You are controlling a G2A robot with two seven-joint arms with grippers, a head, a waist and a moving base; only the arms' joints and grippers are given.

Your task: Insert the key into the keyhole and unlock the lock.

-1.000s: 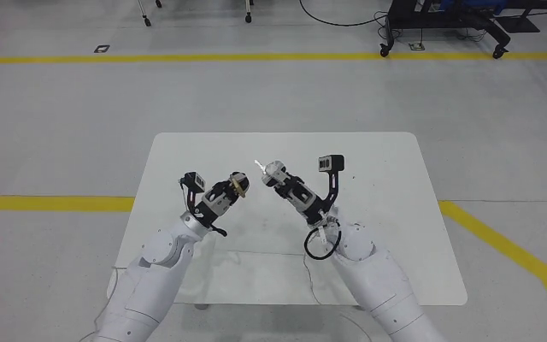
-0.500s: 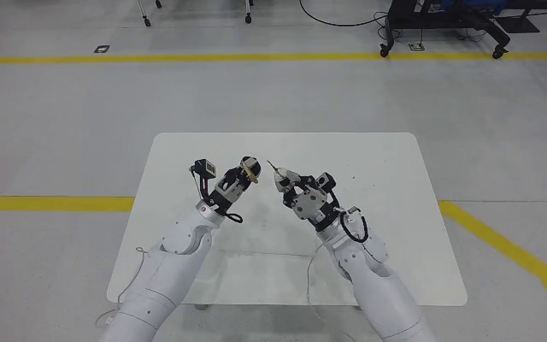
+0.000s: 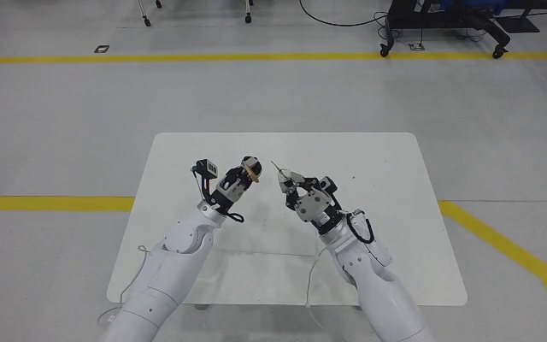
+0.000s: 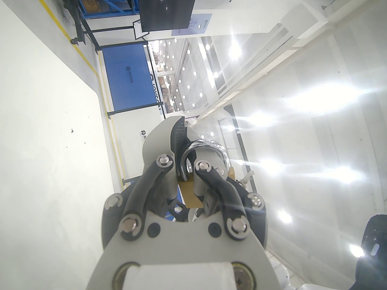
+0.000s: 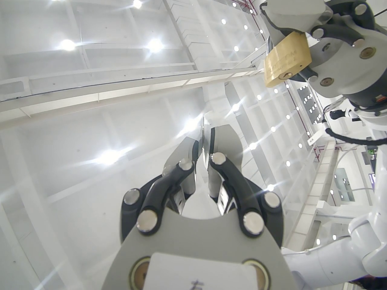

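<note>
My left gripper (image 3: 247, 168) is shut on a brass padlock (image 3: 251, 174), held up above the white table (image 3: 376, 162). In the left wrist view the silver shackle (image 4: 208, 146) and the brass body (image 4: 192, 193) sit between the fingers (image 4: 164, 143). My right gripper (image 3: 287, 181) is shut on a thin silver key (image 3: 277, 168), whose tip points up and toward the padlock. A small gap separates the two. In the right wrist view the key (image 5: 201, 128) shows edge-on between the closed fingers, and the padlock (image 5: 286, 58) hangs beyond with its keyhole (image 5: 284, 75) facing the key.
Both arms are raised over the middle of the table, wrists close together. Yellow floor lines (image 3: 68, 203) run past the table. A black wheeled frame (image 3: 444, 26) stands far behind.
Both grippers have turned and the left one has risen over the last second. The padlock moved away from me and to the right; the key tip swung right. Little moved in the last half second.
</note>
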